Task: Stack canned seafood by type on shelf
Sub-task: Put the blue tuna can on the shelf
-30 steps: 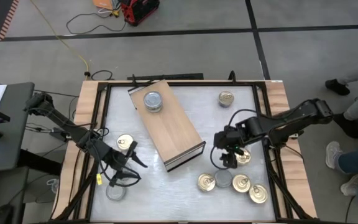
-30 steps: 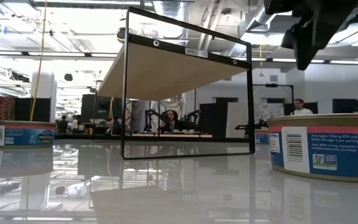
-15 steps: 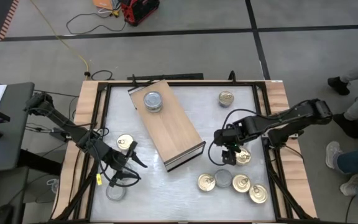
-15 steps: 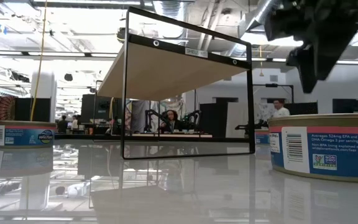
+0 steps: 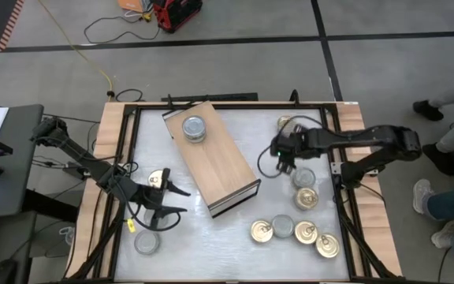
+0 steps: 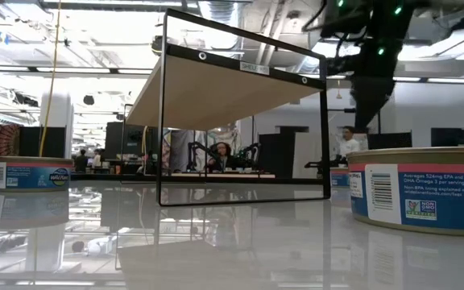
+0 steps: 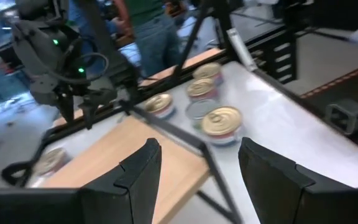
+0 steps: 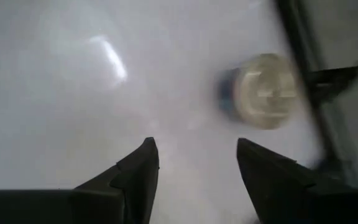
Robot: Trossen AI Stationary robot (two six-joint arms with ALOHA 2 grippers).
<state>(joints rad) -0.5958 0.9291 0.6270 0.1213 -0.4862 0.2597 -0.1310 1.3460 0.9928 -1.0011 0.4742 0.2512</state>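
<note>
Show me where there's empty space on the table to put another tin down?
The widest bare patch of the white tabletop lies between the shelf and the gold-topped tin near the far right corner. Another lies in front of the shelf's dark end. The near right corner is crowded with a cluster of tins.

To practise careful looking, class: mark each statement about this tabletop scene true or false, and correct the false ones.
1. A tin sits on top of the shelf. True.
2. The right claw is holding a tin. False: its open fingers hold nothing.
3. The left claw is over the shelf. False: it is over the white tabletop, beside the shelf.
4. A gold-topped tin stands alone near the table's far edge. True.
5. Several tins are grouped at the near right. True.
</note>
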